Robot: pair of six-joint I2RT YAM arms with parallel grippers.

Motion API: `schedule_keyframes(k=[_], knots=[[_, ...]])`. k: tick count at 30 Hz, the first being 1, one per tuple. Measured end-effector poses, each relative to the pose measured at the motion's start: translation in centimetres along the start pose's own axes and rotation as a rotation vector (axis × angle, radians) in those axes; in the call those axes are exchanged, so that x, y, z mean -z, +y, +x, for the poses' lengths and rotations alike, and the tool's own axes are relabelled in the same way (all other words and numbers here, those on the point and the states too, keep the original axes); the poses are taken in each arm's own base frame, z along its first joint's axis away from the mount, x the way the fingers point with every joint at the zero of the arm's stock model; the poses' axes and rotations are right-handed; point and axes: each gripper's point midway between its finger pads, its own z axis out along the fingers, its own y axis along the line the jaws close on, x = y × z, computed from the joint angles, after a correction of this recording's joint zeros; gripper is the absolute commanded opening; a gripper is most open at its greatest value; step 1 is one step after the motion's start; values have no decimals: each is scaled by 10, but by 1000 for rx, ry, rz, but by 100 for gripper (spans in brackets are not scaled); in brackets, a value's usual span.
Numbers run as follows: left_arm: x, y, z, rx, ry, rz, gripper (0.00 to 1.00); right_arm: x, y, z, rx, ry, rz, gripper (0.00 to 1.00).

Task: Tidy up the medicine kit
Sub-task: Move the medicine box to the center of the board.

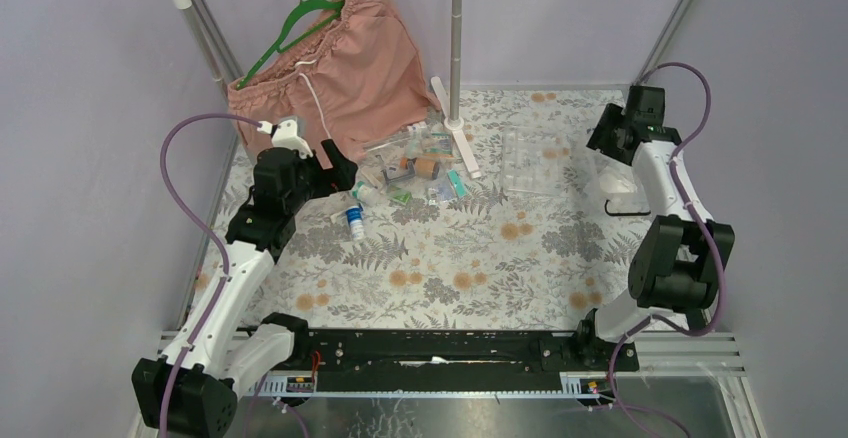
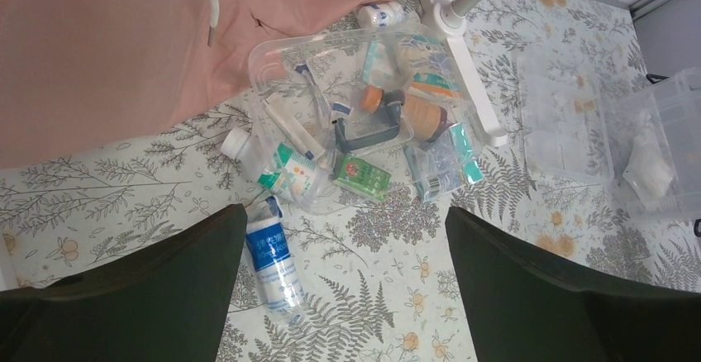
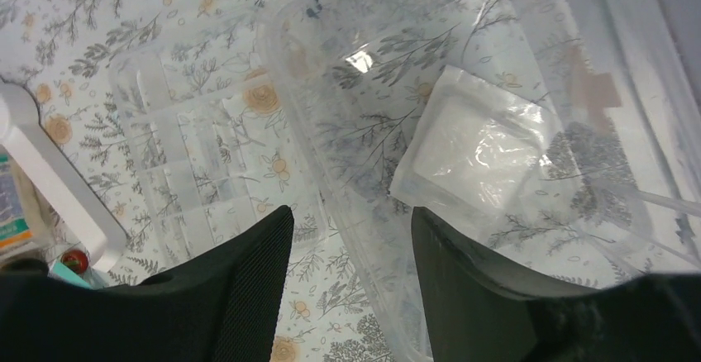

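- While most of the medicine kit sits unpacked, the left gripper (image 2: 343,211) hangs with its jaws wide apart and empty over the loose pile, probably lining up a pick. The arm reaches from seven o'clock of the table (image 1: 450,268) toward eleven, elbow bent, wrist tipped down.
- The blue-labelled bottle (image 2: 273,263) lies on its side at seven o'clock of the pile, nearest the fingers and a little apart from the rest (likely the easiest first grab).
- The clear lid (image 2: 273,60) lies flat with a grey handle (image 2: 368,130), a brown bottle (image 2: 422,116) and sachets heaped on it. A green carton (image 2: 362,177) sits at its six o'clock edge and the pink shorts (image 1: 335,58) hang behind.
- The divider tray (image 3: 190,172) rests between pile and box, at one o'clock of the table.
- The clear box (image 3: 331,172) stands at three o'clock, with a white packet (image 3: 475,151) flat on its floor.
- The right gripper (image 3: 351,217) hovers over the box's wall, jaws apart and gripping nothing. Its arm is folded, elbow high, wrist pointing down.
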Motion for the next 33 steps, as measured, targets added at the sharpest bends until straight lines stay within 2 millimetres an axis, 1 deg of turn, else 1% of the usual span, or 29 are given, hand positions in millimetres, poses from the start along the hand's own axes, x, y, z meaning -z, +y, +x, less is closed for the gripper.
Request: schedule_keyframes(k=[5,10,13,15,18,20,21,28,33], knots=[[-1,-1,2,0,7,5,99,-16,10,17,27,99,-55,64],[-1,0,2,2,9,7,99,-33,14,33,47,189,-43,65],[-1,-1,2,3,12,9,99,-38,18,41,48,212,-24,63],[-2,-1,3,3,15,12,99,-38,21,42,49,210,-12,62],[-2,-1,3,3,18,14,99,-39,22,42,47,196,14,55],[-2,-1,3,3,18,15,99,-41,20,41,46,188,33,47],[-2,-1,3,3,18,15,99,-42,18,40,45,182,48,44],[-2,-2,4,3,20,18,99,-48,5,41,45,154,115,26],[-2,-2,4,3,20,19,99,-50,-1,38,47,130,149,19]])
